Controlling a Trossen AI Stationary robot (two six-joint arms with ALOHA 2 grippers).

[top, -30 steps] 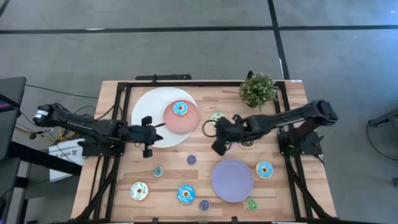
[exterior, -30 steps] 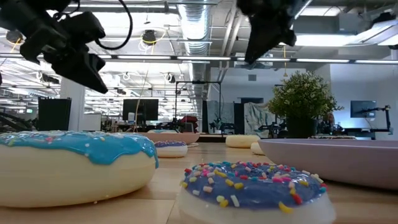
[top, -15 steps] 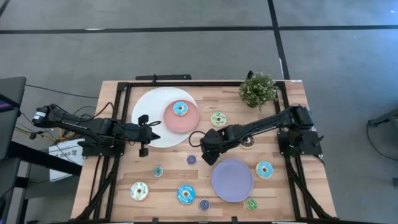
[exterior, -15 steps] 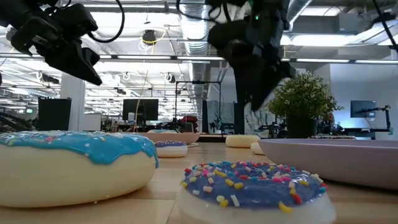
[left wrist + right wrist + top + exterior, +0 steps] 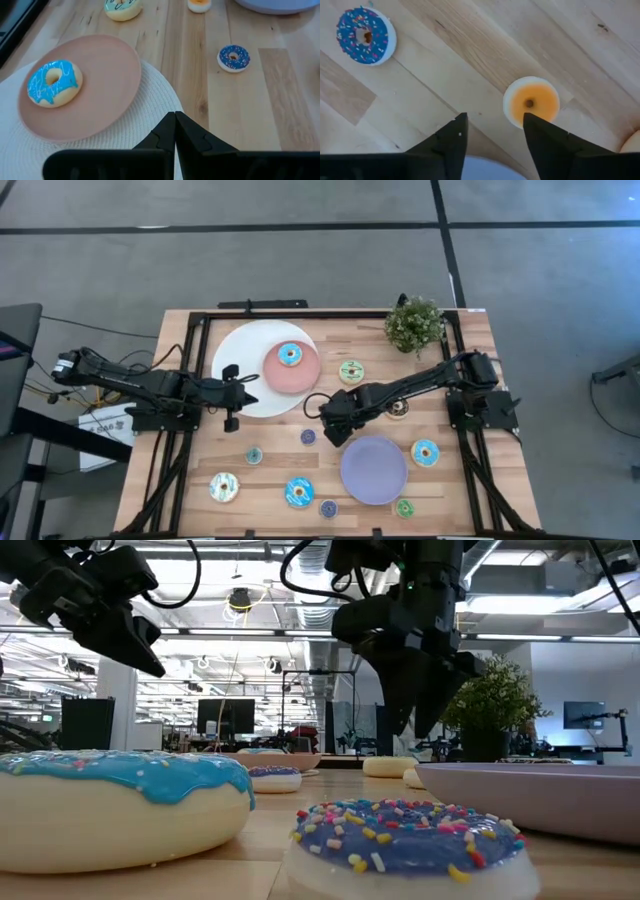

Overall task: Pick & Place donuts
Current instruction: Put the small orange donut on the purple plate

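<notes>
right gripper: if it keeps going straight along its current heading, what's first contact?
Probably bare table. The right gripper, fingers open, points down at wood between the orange donut and the blue donut. Depth unclear.

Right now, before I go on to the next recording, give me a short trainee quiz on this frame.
1. True or false: a blue donut lies on the pink plate.
2. The left gripper is: A) open above a donut; B) shut, above the edge of the white plate; C) shut on a donut.
3. Fill in: the donut on the table just ahead of the open right gripper, in the right wrist view, is iced ____.

Key: 1 true; 2 B; 3 orange.
</notes>
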